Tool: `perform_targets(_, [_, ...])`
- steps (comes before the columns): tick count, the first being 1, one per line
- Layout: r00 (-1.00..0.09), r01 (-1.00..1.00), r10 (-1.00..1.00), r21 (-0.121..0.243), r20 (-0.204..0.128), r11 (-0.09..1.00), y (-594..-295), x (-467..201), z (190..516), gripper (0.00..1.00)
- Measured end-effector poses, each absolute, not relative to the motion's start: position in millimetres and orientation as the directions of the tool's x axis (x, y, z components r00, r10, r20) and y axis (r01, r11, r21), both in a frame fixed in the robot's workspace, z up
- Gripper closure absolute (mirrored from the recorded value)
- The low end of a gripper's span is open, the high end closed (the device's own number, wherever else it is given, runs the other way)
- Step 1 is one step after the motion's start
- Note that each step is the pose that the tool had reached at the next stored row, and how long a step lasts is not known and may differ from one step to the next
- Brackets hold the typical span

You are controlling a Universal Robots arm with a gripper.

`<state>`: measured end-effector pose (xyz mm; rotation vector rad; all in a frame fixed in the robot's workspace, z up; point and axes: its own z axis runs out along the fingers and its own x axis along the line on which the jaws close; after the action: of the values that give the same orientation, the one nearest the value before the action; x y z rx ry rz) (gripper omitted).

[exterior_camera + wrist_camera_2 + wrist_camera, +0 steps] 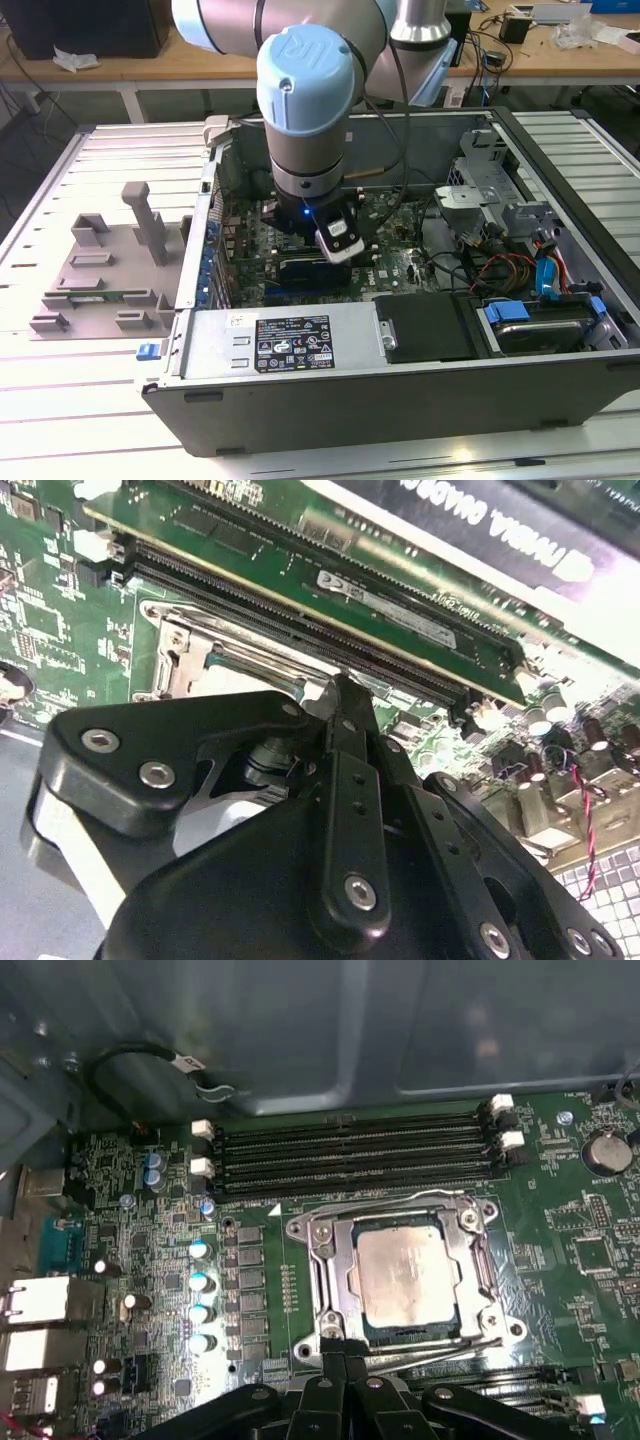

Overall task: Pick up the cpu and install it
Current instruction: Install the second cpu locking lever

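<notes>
While the arm reaches down into an open computer case (560,330) lying on its side on a slatted metal table (60,400), its gripper (345,1365) hangs just above the green motherboard (260,1260). In the first wrist view, the cpu (408,1278), a flat square chip with a dull silver top, sits inside the metal socket frame (322,1270) near the middle of the board, and it appears to lie flat in its seat. The jaws are closed together with nothing between them, their tips meeting just beside the near edge of the socket frame, apart from the chip. Four black memory slots (350,1155) run side by side on the far side of the socket, next to the case wall. In the second wrist view, a long green memory stick (330,590) stands in a slot beyond the gripper's black linkage. In the exterior view, a grey parts holder (105,270) rests on the table at the exterior view's left, right beside the case.
</notes>
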<state>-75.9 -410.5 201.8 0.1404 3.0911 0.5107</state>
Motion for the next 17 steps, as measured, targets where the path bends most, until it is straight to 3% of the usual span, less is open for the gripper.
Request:
perform_targets(7, [-0.996,0.088,0.089,0.323,0.01,0.942,-418.2,-76.0,201.7,0.89])
perform_targets(17, [-0.996,0.088,0.089,0.356,0.013,0.93,-417.0,-82.1,198.6,0.89])
